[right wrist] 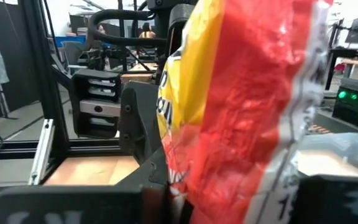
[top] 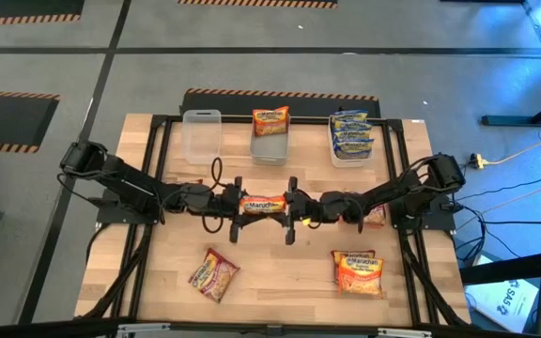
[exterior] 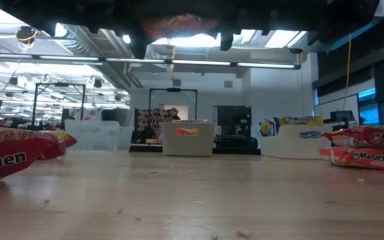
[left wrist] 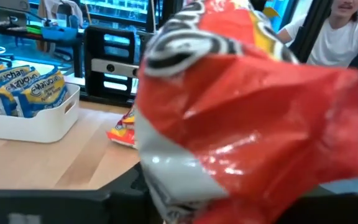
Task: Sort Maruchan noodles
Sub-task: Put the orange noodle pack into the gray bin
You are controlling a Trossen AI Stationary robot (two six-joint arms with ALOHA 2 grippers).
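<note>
Midair, at table centre, an orange packet spans both grippers: right gripper clamped on it at 3 o'clock. Left gripper, at 9 o'clock, grip unclear; early release risks a drop

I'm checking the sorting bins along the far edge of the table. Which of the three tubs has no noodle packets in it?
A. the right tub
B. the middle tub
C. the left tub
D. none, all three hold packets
C: from above, the left tub looks bare inside, the middle tub holds an orange packet, and the right tub holds blue packets.
</note>
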